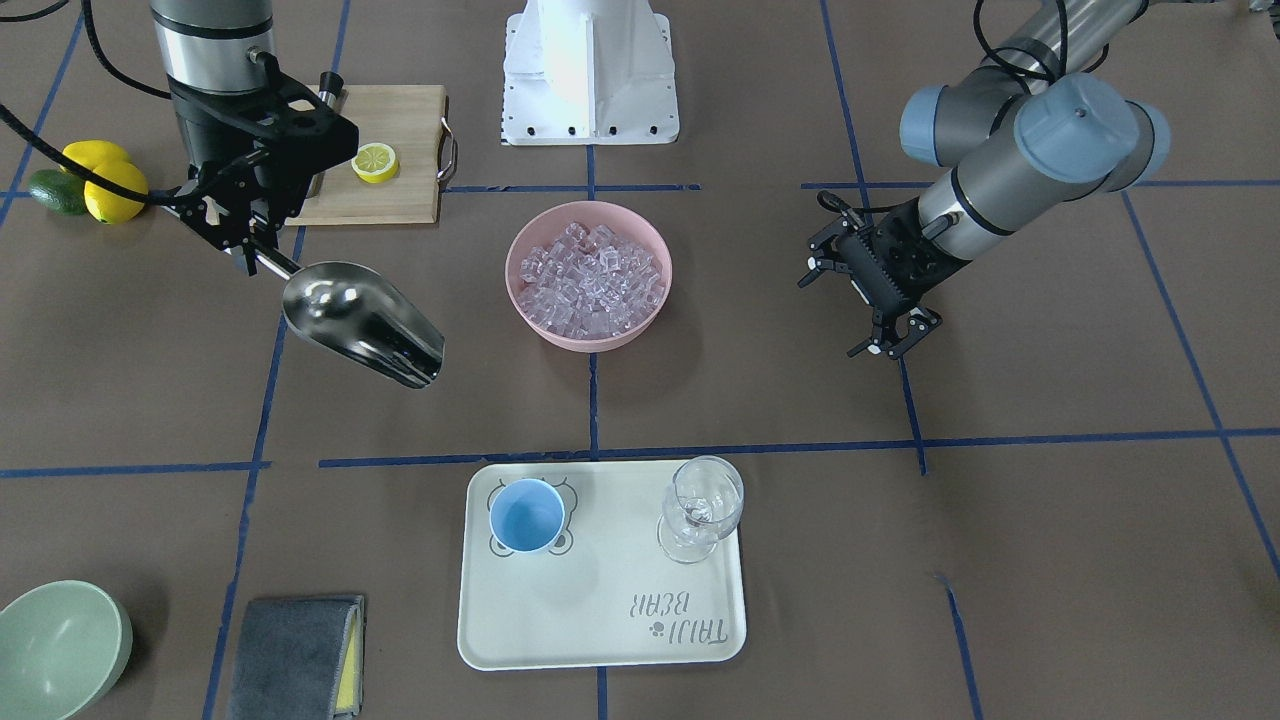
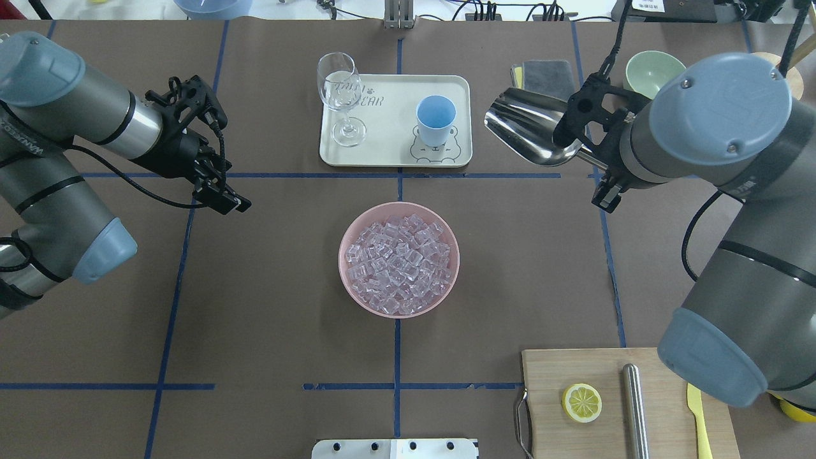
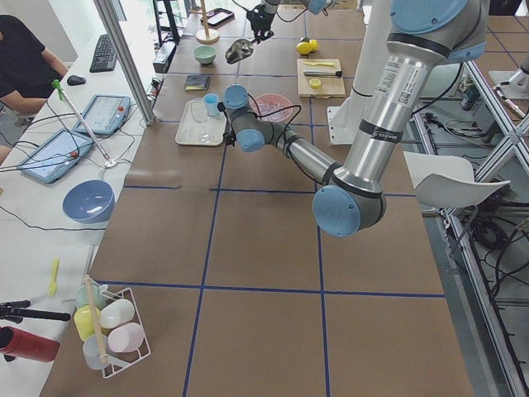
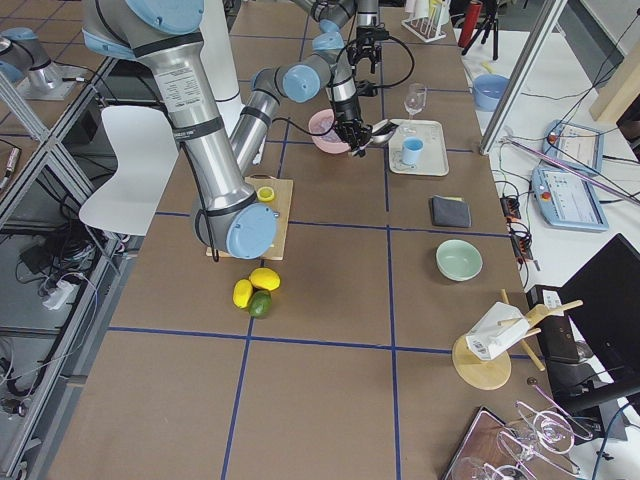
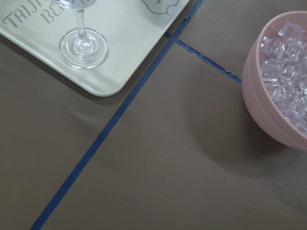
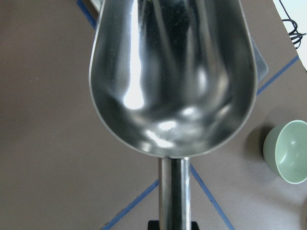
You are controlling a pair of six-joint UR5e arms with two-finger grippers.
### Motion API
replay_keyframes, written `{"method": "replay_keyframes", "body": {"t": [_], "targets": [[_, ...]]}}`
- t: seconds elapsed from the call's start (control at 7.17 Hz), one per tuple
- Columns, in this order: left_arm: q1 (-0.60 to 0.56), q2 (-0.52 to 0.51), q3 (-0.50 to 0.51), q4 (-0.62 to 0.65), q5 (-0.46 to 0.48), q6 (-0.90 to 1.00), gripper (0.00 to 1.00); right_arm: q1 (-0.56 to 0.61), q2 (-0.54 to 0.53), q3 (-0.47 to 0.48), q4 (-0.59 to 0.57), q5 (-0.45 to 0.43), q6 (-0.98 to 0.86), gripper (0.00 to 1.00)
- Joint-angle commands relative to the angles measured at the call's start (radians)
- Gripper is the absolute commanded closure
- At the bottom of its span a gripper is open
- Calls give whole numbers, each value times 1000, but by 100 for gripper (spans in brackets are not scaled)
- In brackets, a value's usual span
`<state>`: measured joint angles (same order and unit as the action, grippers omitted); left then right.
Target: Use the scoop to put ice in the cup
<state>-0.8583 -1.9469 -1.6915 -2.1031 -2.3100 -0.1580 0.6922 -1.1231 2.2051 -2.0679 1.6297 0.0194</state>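
Observation:
My right gripper is shut on the bar handle of the steel scoop and holds it in the air. In the overhead view the scoop hangs just right of the tray. The right wrist view shows its trough empty. The ice fills a pink bowl at the table's middle. The light-blue cup stands upright and empty on the tray's bear print. My left gripper is open and empty, above the table on the other side of the bowl.
A clear stemmed glass stands on the white tray beside the cup. A pale-green bowl and a grey cloth lie beyond the scoop. A cutting board with a lemon slice and a steel cylinder lies near my right arm's base.

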Motion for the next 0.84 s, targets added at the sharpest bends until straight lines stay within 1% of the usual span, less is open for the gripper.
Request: {"method": "replay_keyframes", "body": {"t": [0.0, 0.14, 0.28, 0.56, 0.7], "targets": [[14, -1, 1, 0, 1, -2, 0, -22, 183, 4, -368, -19, -218, 100], [33, -12, 1, 0, 0, 0, 0, -55, 181, -2, -383, -19, -229, 100], [69, -27, 4, -6, 1, 12, 0, -125, 192, -31, -385, -33, -216, 100], [100, -26, 10, -177, 15, 57, 0, -175, 193, -32, -377, -36, -214, 100], [157, -29, 16, -246, 103, 58, 0, -177, 197, -28, -376, -31, -229, 100]]}}
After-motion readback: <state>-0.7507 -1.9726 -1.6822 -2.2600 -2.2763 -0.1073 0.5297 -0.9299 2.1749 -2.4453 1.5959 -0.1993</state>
